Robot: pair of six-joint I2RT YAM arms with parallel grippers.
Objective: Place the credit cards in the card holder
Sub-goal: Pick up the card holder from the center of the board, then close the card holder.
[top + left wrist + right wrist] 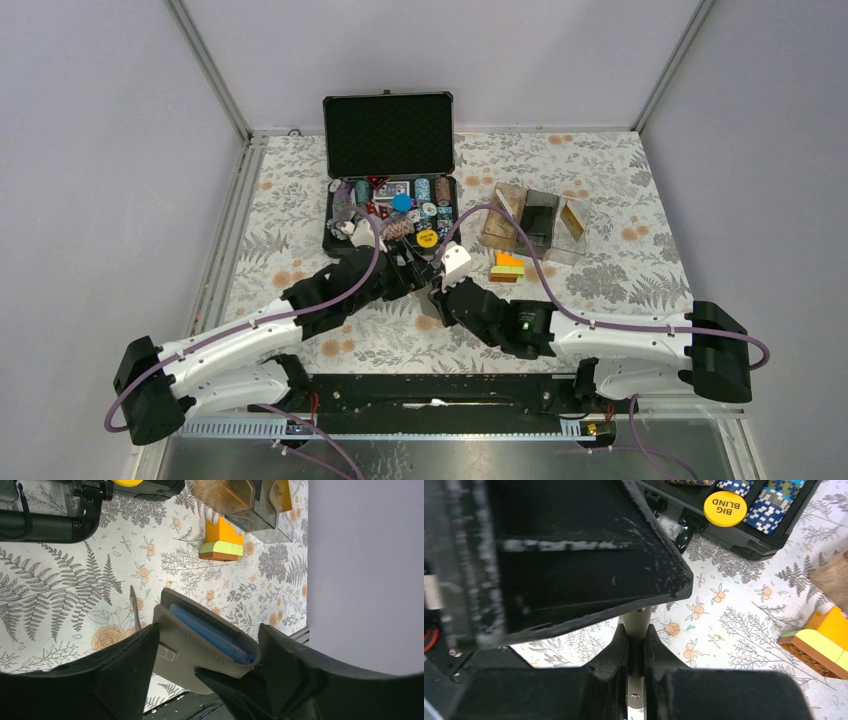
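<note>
Left gripper [207, 632]: jaws spread wide, one finger on each side of the card holder [200, 655]. The left finger overlaps the holder's grey edge and the other finger sits at its far corner; cannot tell from the wrist view whether either pad actually presses on it. Right gripper [636, 635]: fingers closed down tight on a thin grey edge of the card holder, pinching it from below, so the holder is held by this arm. The holder sits between the two grippers near the middle of the table [620, 280], partly open, with a blue inner panel showing between the grey flaps. Cannot tell if its lower edge touches the table. Toy building bricks [222, 545] lie in a small stack on the floral cloth – orange on top, yellow-green under it, a brownish edge lowest. The stack is just in front of the clear brownish acrylic box [535, 222], to the right of the open black chip case [388, 135], and apart from both grippers. A yellow "BIG BLIND" disc [725, 507] lies in the case near its front rim.
</note>
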